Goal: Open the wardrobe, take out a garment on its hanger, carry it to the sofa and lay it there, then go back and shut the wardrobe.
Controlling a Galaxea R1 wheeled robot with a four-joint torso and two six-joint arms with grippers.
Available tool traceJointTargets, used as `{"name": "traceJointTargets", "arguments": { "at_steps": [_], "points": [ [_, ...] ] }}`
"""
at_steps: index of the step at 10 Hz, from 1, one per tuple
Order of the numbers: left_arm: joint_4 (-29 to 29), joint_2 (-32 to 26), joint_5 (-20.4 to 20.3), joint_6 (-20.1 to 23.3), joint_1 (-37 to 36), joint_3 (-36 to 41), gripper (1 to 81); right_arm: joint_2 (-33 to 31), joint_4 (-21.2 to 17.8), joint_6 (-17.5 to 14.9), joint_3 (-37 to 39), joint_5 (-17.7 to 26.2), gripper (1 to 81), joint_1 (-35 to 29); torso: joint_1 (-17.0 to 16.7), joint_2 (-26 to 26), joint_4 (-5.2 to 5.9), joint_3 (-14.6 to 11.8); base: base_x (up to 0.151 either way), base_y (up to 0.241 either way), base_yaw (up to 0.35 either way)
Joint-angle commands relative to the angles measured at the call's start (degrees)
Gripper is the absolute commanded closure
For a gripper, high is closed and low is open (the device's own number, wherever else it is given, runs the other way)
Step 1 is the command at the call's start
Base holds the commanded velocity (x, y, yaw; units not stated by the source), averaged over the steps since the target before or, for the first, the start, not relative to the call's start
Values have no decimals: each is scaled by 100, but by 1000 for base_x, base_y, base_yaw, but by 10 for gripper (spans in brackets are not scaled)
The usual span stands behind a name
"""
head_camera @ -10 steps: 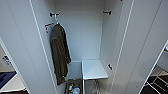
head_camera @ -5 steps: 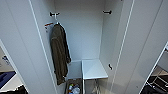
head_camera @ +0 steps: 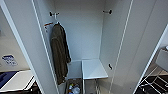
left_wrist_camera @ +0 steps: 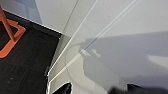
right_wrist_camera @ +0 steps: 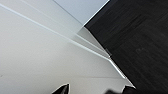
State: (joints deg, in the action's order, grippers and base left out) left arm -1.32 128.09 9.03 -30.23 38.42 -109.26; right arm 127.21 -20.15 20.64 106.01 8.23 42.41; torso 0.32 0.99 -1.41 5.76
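The wardrobe (head_camera: pixel 82 37) stands open straight ahead, its left door (head_camera: pixel 22 37) and right door (head_camera: pixel 140 37) both swung wide. Inside, a dark olive-green jacket (head_camera: pixel 58 52) hangs at the left from a hanger near a small orange piece (head_camera: pixel 48 24). A white shelf (head_camera: pixel 93 68) sits low on the right inside. My left gripper (left_wrist_camera: pixel 100 88) is open beside a white door panel (left_wrist_camera: pixel 120 32). A white panel (right_wrist_camera: pixel 37 55) also lies close to my right gripper (right_wrist_camera: pixel 96 88), which is open and holds nothing.
A bin of small items (head_camera: pixel 73 87) sits on the wardrobe floor. A white wire rack (head_camera: pixel 155 83) stands at the right, a white surface (head_camera: pixel 15 80) at the left. An orange frame (left_wrist_camera: pixel 10 35) rests on dark carpet (left_wrist_camera: pixel 22 67).
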Motion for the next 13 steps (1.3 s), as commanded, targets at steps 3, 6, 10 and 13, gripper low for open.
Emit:
{"name": "traceJointTargets", "arguments": {
  "at_steps": [3, 6, 10, 13],
  "points": [
    [-70, 1017, 81, 88, -33, 204, 10, 605, -657, -165, -1946, -181, 10, 123, 0, -2, 0, 0, 0, 0, 0],
    [280, 1351, 72, 105, 477, 124, 10, 1703, -122, -236, -832, -120, 10, 563, 2, -2, 0, 0, 0, 0, 0],
    [1385, 1667, -51, 114, 1792, -111, 10, 2784, 1026, -244, 1162, 214, 10, 1386, 2, -2, 0, 0, 0, 0, 0],
    [2010, 2167, -408, 114, 2803, -962, 10, 3609, 2222, -253, 2812, 408, 10, 2256, 2, -2, 0, 0, 0, 0, 0]
  ]
}}
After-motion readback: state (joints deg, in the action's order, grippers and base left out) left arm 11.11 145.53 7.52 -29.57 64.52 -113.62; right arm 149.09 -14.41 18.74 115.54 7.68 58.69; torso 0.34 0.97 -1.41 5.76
